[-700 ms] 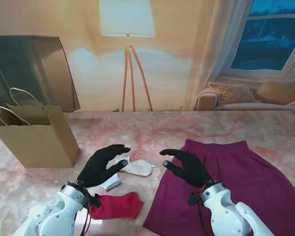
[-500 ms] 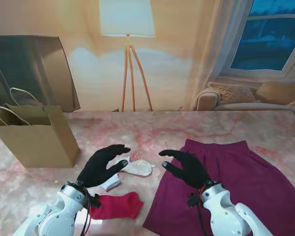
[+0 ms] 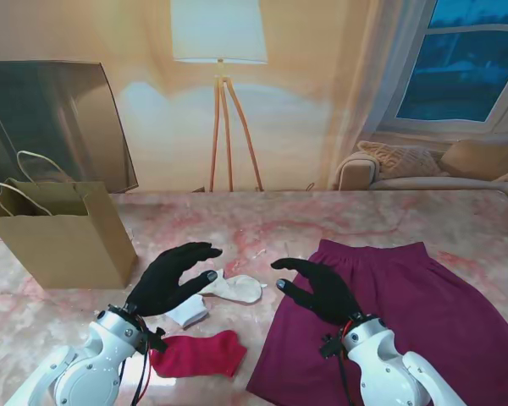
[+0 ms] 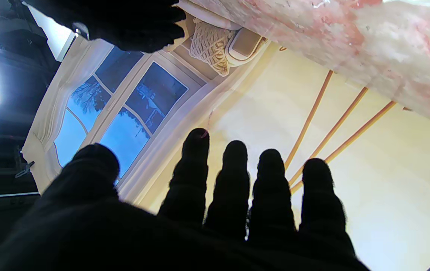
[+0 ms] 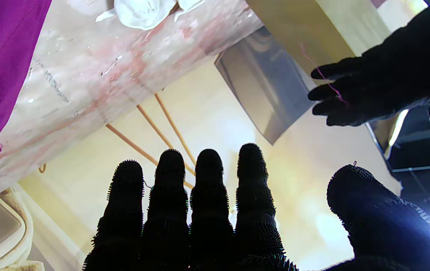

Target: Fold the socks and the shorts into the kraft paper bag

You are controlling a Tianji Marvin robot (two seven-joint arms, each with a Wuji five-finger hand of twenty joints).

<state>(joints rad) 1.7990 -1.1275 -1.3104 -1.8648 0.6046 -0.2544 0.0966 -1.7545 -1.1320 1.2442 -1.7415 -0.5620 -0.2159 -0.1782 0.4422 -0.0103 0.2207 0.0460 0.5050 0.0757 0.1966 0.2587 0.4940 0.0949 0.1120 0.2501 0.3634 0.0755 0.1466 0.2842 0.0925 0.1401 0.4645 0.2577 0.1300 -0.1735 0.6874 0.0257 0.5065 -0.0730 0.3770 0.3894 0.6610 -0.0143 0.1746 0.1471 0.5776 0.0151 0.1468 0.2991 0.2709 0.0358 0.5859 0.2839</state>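
Far left: kraft paper bag (image 3: 63,233) stands upright w/ mouth open and handles up, well apart from the clothes, so it's ready to receive but nothing looks packed yet

Left hand (image 3: 171,280) hovers above the table, palm turned inward, fingers (image 4: 233,180) and thumb curved in an open C, holding nothing. It sits over the white sock (image 3: 229,288), which lies crumpled near the table's middle; a second white piece (image 3: 189,314) peeks out just near side of the palm, prob its pair, can't tell for sure. Red sock (image 3: 196,354) lies flat, nearer to me, beside the left wrist, untouched

Right hand (image 3: 316,288) is also raised, fingers (image 5: 208,195) spread and empty, hanging over the left edge of the magenta shorts (image 3: 398,321). Shorts are spread flat on the right half of the pink marble table (image 3: 262,224), waistband at the far side, i.e. laid out for folding

My read: both hands poised between sock and shorts, so no fold started; left seems lined up for the white sock, right for the shorts' near-left edge
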